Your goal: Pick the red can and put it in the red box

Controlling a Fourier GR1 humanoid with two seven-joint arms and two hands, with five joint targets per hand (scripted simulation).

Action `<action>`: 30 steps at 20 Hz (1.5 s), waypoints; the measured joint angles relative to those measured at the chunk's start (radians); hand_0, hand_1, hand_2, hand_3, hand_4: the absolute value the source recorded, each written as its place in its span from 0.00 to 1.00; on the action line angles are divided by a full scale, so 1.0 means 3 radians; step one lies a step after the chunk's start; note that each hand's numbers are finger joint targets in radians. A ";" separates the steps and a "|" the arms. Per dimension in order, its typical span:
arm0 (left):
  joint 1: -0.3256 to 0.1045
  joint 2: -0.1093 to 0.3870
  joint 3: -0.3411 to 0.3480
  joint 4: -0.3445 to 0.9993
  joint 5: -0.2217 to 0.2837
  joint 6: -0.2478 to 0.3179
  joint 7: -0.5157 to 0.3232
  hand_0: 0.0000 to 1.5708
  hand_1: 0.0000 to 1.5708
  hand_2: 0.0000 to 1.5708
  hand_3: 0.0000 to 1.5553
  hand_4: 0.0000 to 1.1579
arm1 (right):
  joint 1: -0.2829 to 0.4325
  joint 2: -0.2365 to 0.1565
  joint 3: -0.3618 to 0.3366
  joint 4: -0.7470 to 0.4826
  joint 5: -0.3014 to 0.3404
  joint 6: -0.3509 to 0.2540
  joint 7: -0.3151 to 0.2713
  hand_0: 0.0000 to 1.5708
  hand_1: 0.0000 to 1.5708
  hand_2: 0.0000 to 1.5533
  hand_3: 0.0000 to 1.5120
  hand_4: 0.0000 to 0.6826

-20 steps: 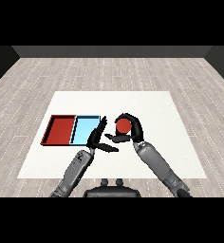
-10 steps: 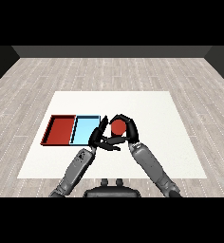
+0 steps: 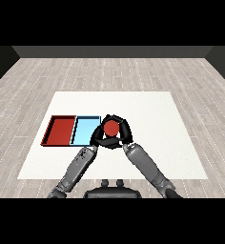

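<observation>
The red can (image 3: 112,127) is held above the table just right of the light blue tray (image 3: 84,130). My right hand (image 3: 124,132) is curled round the can from the right. My left hand (image 3: 99,136) reaches the can from the left, its fingers wrapping the can's left and lower side. The red tray (image 3: 60,130) lies at the left, next to the blue tray, with nothing in it.
Both trays lie side by side on the white table (image 3: 148,114), left of the middle. Grey wooden floor (image 3: 109,71) surrounds the table.
My right hand has carried the red can leftward toward the blue tray. The left hand has closed in on the can, so both hands now meet around it.
</observation>
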 measured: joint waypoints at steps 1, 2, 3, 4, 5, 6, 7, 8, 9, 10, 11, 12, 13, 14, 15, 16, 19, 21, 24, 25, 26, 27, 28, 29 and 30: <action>0.0058 0.0032 -0.0005 -0.0085 -0.0033 0.0007 0.0060 0.00 0.00 0.00 0.00 0.41 | -0.0014 0.0005 0.0025 0.0029 -0.0008 -0.0007 -0.0039 0.93 0.93 0.91 0.90 0.74; 0.0058 0.0024 0.0024 -0.0064 -0.0060 0.0071 0.0079 0.00 0.00 0.15 0.00 0.44 | -0.0067 0.0009 0.0052 0.0061 -0.0013 -0.0046 -0.0037 0.94 0.94 0.92 0.91 0.76; 0.0094 0.0016 0.0032 -0.0103 -0.0085 0.0160 0.0101 0.63 0.63 0.67 0.57 0.55 | -0.0054 0.0012 0.0065 0.0017 0.0009 -0.0032 -0.0014 0.95 0.95 0.93 0.91 0.77; 0.0075 0.0010 0.0057 -0.0076 -0.0035 0.0253 0.0111 0.97 0.97 0.94 0.73 0.57 | -0.0055 0.0014 0.0091 0.0000 0.0024 -0.0039 0.0008 0.94 0.94 0.93 0.91 0.78; 0.0061 0.0007 0.0061 -0.0063 -0.0019 0.0347 0.0134 1.00 1.00 0.98 0.84 0.58 | -0.0088 0.0015 0.0088 0.0044 0.0012 -0.0045 -0.0020 0.94 0.94 0.92 0.92 0.79; 0.0040 0.0006 0.0057 -0.0041 0.0003 0.0426 0.0142 1.00 1.00 0.97 0.86 0.59 | -0.0087 0.0014 0.0114 0.0027 0.0035 -0.0071 -0.0006 0.94 0.94 0.93 0.92 0.79; 0.0044 0.0007 0.0082 -0.0060 -0.0021 0.0455 0.0187 1.00 1.00 0.96 0.87 0.63 | -0.0111 0.0015 0.0134 0.0054 0.0004 -0.0093 -0.0007 0.94 0.94 0.93 0.91 0.80; 0.0089 0.0015 0.0085 -0.0111 -0.0060 0.0501 0.0245 1.00 1.00 0.95 0.86 0.63 | -0.0118 0.0017 0.0171 0.0111 -0.0052 -0.0132 -0.0076 0.95 0.95 0.93 0.91 0.78; 0.0060 0.0017 0.0052 -0.0073 -0.0069 0.0594 0.0265 1.00 1.00 0.95 0.87 0.61 | -0.0116 0.0016 0.0193 0.0096 -0.0046 -0.0136 -0.0060 0.94 0.94 0.93 0.91 0.78; 0.0069 0.0017 0.0059 -0.0082 -0.0070 0.0630 0.0295 1.00 1.00 0.95 0.87 0.62 | -0.0129 0.0016 0.0190 0.0098 -0.0072 -0.0140 -0.0055 0.95 0.95 0.93 0.91 0.76; 0.0073 0.0015 0.0050 -0.0082 -0.0053 0.0666 0.0295 1.00 1.00 0.95 0.87 0.62 | -0.0129 0.0017 0.0172 0.0086 -0.0066 -0.0101 -0.0030 0.95 0.95 0.93 0.91 0.77; 0.0115 0.0012 0.0049 -0.0095 -0.0045 0.0691 0.0284 1.00 1.00 0.95 0.87 0.65 | -0.0116 0.0018 0.0204 0.0089 -0.0071 -0.0126 -0.0046 0.95 0.95 0.93 0.91 0.78; 0.0102 0.0012 -0.0002 -0.0073 -0.0024 0.0779 0.0248 1.00 1.00 0.95 0.87 0.65 | -0.0133 0.0018 0.0163 0.0103 -0.0091 -0.0090 -0.0044 0.96 0.96 0.93 0.91 0.76; 0.0108 0.0017 -0.0018 -0.0079 -0.0017 0.0828 0.0251 1.00 1.00 0.96 0.88 0.67 | -0.0129 0.0016 0.0185 0.0110 -0.0096 -0.0127 -0.0074 0.96 0.96 0.93 0.91 0.77; 0.0078 0.0020 0.0002 -0.0061 -0.0023 0.0861 0.0276 1.00 1.00 0.96 0.89 0.68 | -0.0156 0.0017 0.0171 0.0151 -0.0118 -0.0122 -0.0117 0.96 0.96 0.93 0.91 0.78; 0.0086 0.0018 0.0013 -0.0031 0.0005 0.0851 0.0214 1.00 1.00 0.96 0.90 0.75 | -0.0138 0.0018 0.0198 0.0145 -0.0109 -0.0136 -0.0132 0.95 0.95 0.93 0.92 0.77; 0.0154 0.0005 0.0028 -0.0078 -0.0015 0.0844 0.0189 1.00 1.00 0.98 0.93 0.83 | -0.0118 0.0027 0.0183 0.0121 -0.0070 -0.0129 -0.0122 0.90 0.90 0.91 0.91 0.75; 0.0207 0.0001 0.0018 -0.0053 0.0018 0.0853 0.0074 1.00 1.00 0.98 0.93 0.81 | -0.0174 0.0026 0.0189 0.0212 -0.0127 -0.0184 -0.0146 0.83 0.83 0.83 0.81 0.35; 0.0187 0.0014 0.0064 -0.0069 0.0000 0.0839 0.0047 1.00 1.00 0.99 0.96 0.89 | -0.0199 0.0026 0.0194 0.0235 -0.0169 -0.0257 -0.0109 0.00 0.00 0.00 0.00 0.00; 0.0174 0.0008 0.0066 -0.0100 0.0010 0.0838 0.0022 1.00 1.00 0.99 0.96 0.89 | -0.0177 0.0026 0.0185 0.0225 -0.0143 -0.0240 -0.0074 0.00 0.00 0.00 0.00 0.00; 0.0166 0.0005 0.0068 -0.0121 0.0015 0.0836 0.0002 1.00 1.00 0.99 0.96 0.89 | -0.0157 0.0026 0.0176 0.0212 -0.0111 -0.0220 -0.0039 0.00 0.00 0.00 0.00 0.00; 0.0163 0.0005 0.0069 -0.0131 0.0016 0.0834 -0.0012 1.00 1.00 0.99 0.96 0.89 | -0.0141 0.0026 0.0168 0.0198 -0.0077 -0.0199 -0.0004 0.00 0.00 0.00 0.00 0.00; 0.0161 0.0006 0.0073 -0.0134 0.0016 0.0834 -0.0020 1.00 1.00 0.99 0.96 0.89 | -0.0128 0.0026 0.0161 0.0183 -0.0042 -0.0177 0.0029 0.00 0.00 0.00 0.00 0.00; 0.0173 0.0007 0.0056 -0.0162 -0.0003 0.0859 -0.0006 1.00 1.00 0.99 0.96 0.89 | -0.0116 0.0026 0.0154 0.0169 -0.0006 -0.0154 0.0060 0.00 0.00 0.00 0.00 0.00; 0.0226 0.0004 0.0044 -0.0221 -0.0025 0.0861 -0.0025 1.00 1.00 0.99 0.95 0.93 | -0.0097 0.0020 0.0132 0.0161 0.0021 -0.0114 0.0073 0.00 0.00 0.00 0.00 0.00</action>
